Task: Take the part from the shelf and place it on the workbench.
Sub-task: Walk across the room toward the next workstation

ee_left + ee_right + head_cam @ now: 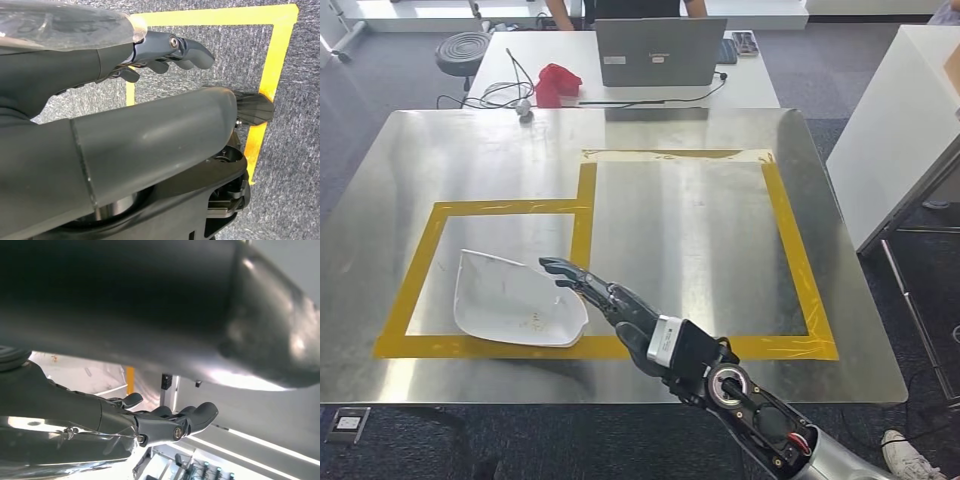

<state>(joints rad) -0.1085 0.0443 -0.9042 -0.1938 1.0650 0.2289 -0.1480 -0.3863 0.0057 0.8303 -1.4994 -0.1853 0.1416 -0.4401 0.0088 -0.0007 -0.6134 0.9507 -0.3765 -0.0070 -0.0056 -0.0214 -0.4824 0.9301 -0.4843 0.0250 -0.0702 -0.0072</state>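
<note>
While its fingers (569, 275) lie stretched and apart, holding nothing, the right hand (610, 300) reaches over the edge of the white part (512, 300). Glossy, shallow and shell-like, with one pointed corner, the part rests on the steel workbench (682, 230) inside the left yellow tape outline (584, 205). The left hand (166, 52) hangs above grey carpet, its fingers loosely extended, ungrasping.

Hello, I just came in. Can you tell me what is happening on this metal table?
The robot's right hand reaches over the workbench, fingers stretched out over the edge of the white part. The part lies flat inside the yellow tape frame and is not gripped. The left hand hangs over taped floor, holding nothing.
</note>
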